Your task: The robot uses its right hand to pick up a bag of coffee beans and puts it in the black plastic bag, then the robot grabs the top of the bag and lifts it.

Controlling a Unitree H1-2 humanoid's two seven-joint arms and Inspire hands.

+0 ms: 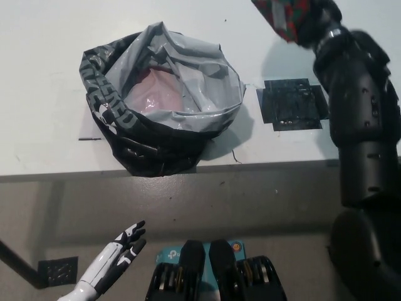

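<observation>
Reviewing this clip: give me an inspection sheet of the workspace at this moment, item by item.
Surface: white table, black plastic bag near its front edge.
Job's things: black plastic bag stands open on the table, grey lining showing; coffee bean bag, red and green, held high at the top edge, partly out of view.
Clutter: black square patch on the table, right of the plastic bag.
Robot hands: right robot hand holds the coffee bean bag; left robot hand open, resting low, below the table edge.
Cables: nothing seen.
Surroundings: grey floor with a small black patch.

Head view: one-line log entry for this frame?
phase: carry | right hand: shut on coffee bag, raised at top edge | black plastic bag: open on table | left hand: open, resting low
</observation>
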